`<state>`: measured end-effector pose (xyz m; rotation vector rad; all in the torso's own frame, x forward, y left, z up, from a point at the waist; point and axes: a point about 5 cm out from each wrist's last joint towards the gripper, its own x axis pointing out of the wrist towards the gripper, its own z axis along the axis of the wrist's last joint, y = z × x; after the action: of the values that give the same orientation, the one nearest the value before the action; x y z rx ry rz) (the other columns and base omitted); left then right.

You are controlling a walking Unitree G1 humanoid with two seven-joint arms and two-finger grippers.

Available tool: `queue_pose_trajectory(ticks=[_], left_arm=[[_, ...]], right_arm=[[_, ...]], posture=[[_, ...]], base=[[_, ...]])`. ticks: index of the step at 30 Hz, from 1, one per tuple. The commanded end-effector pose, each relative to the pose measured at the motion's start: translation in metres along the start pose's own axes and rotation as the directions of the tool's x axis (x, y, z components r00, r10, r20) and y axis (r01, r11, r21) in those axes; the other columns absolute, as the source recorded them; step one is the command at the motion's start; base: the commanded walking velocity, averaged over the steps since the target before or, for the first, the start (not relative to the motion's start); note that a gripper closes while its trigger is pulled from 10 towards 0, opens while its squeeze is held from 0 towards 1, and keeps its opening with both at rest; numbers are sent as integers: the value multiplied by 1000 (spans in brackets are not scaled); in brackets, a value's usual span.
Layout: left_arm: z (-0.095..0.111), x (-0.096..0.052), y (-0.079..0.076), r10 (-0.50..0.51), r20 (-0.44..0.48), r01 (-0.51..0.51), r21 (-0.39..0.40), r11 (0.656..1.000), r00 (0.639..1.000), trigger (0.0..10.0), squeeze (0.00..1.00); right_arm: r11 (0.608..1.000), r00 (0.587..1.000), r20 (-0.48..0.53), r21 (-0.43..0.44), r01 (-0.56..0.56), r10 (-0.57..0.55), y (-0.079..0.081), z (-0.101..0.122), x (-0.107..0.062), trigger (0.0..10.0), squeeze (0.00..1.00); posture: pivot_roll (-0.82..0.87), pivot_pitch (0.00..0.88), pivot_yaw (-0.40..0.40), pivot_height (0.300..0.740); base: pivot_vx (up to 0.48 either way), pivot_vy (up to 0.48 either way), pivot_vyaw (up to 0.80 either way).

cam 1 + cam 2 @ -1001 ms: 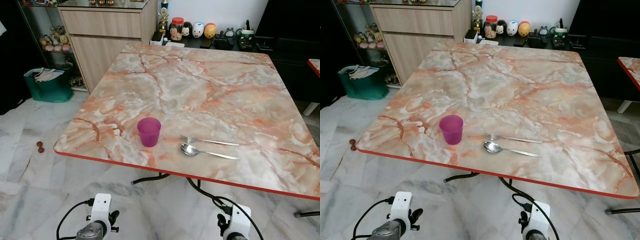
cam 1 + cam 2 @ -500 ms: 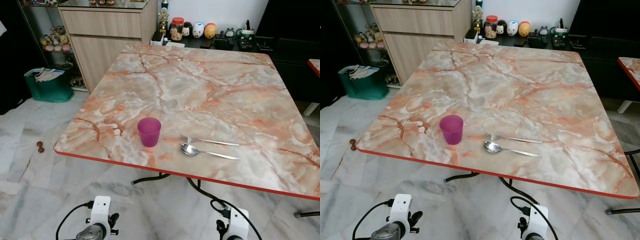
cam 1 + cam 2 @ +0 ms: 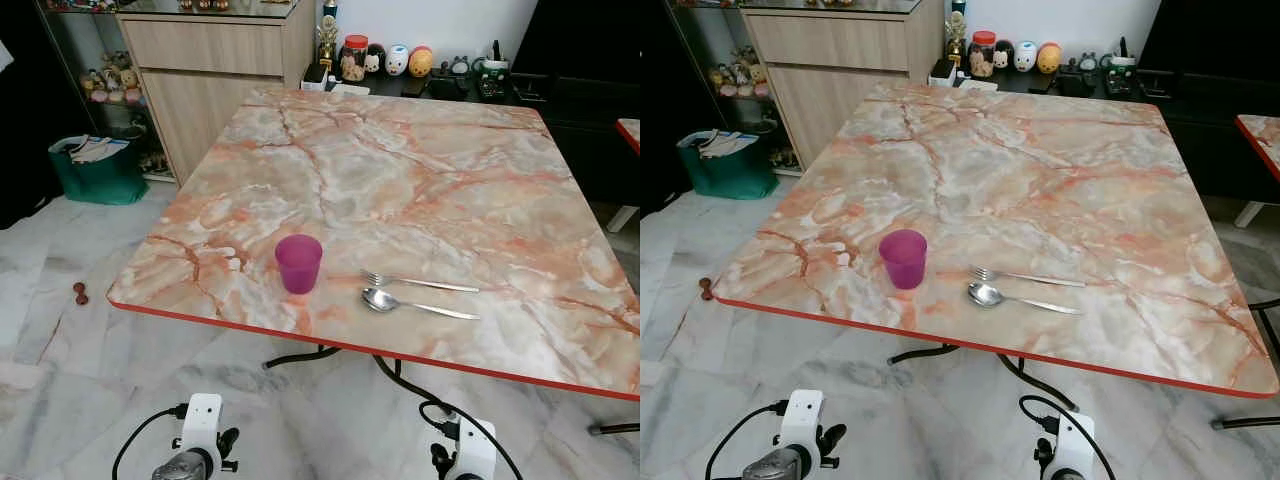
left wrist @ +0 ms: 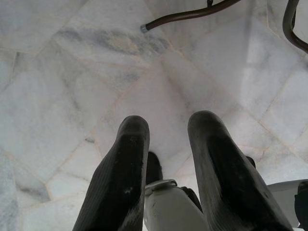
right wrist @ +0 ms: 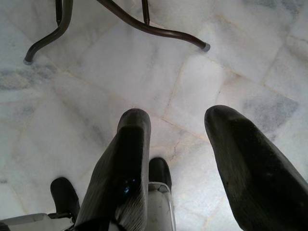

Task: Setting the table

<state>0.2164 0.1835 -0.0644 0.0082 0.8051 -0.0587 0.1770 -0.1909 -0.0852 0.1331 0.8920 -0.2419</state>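
Already a purple cup (image 3: 299,263), fork (image 3: 418,283) and spoon (image 3: 417,305) lie on the marble tabletop (image 3: 400,170), up ahead of both pincers. Left pincer (image 4: 166,132) and right pincer (image 5: 178,125) hang low over the floor, fingers apart, holding nothing. No plate is set; that seems left.
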Motion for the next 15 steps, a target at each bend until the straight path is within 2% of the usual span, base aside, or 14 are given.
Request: queue_pose_trajectory(ticks=[1, 15], left_arm=[[-5, -1, 1, -2, -21, 1, -10, 1000, 1000, 10000, 0], [-5, -1, -1, -7, -13, 7, -18, 1000, 1000, 10000, 0]], right_arm=[[1000, 1000, -19, 5, 12, -12, -3, -3, -1, 10000, 0], [1000, 1000, -19, 20, 23, -22, -4, -2, 0, 10000, 0]], posture=[[56, 0, -20, 740], [60, 0, -24, 740]], base=[[0, 0, 0], [0, 0, 0]])
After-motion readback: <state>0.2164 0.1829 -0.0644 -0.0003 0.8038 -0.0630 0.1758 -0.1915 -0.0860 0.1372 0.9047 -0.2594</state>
